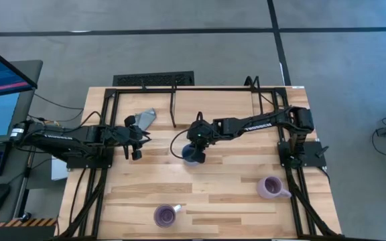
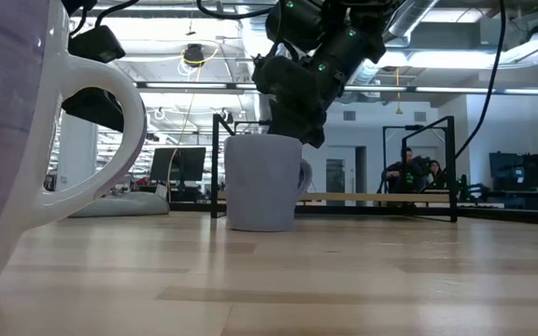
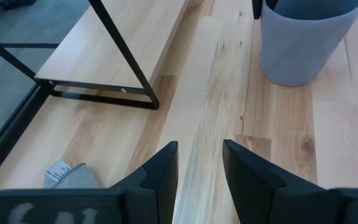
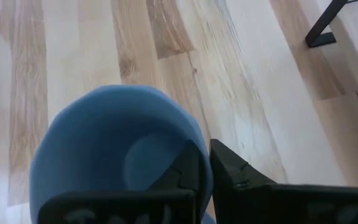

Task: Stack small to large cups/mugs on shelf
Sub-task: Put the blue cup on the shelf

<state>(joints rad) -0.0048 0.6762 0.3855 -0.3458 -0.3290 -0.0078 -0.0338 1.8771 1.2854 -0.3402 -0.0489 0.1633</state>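
The blue-grey mug [image 1: 191, 155] stands upright on its base on the table, near the middle, in front of the shelf [image 1: 179, 100]. My right gripper [image 1: 198, 146] is shut on its rim from above. The mug also shows in the low view [image 2: 262, 182] and the right wrist view [image 4: 104, 143]. The purple mug [image 1: 165, 215] stands near the table's front edge. The pale lilac mug [image 1: 271, 187] stands at the front right. My left gripper [image 3: 201, 168] is open and empty over the table, left of the blue-grey mug. My right gripper pinches the blue-grey mug's rim wall [image 4: 205, 177], with one finger [image 4: 188, 171] inside the mug and one finger [image 4: 232, 171] outside. The fingers come from above, pointing down. The mug is upright with its base on the table [image 2: 260, 227].
A grey wedge-shaped object [image 1: 145, 118] lies at the shelf's left end, close to my left gripper. The shelf's wooden board [image 3: 104, 50] and black legs [image 3: 126, 53] stand along the far side. The black frame rails [image 1: 293, 194] run down both table sides.
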